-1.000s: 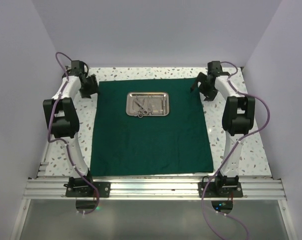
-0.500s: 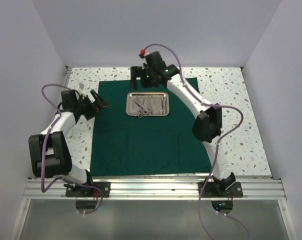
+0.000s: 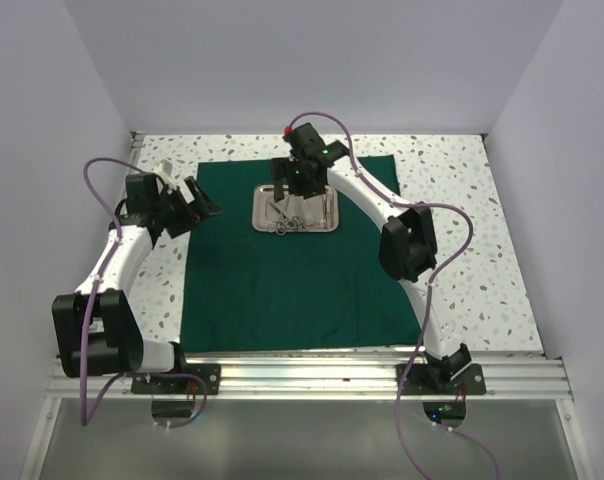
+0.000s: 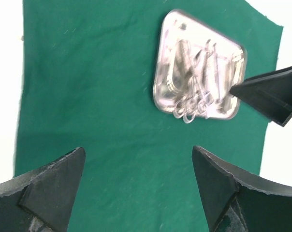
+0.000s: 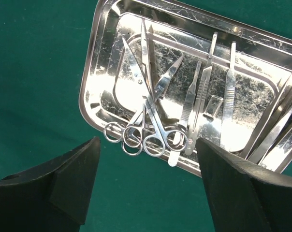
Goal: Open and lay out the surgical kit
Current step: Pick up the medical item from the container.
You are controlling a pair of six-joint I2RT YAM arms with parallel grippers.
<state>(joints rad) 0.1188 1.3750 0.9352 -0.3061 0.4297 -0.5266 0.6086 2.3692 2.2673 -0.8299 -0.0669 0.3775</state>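
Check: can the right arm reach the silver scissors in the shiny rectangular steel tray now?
Probably yes: the right gripper hangs open above the steel tray, the silver scissors lying uncovered.

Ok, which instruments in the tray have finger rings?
The three crossed scissor-type instruments at the tray's left in the right wrist view, rings overlapping its rim; the straight handles beside them have none.
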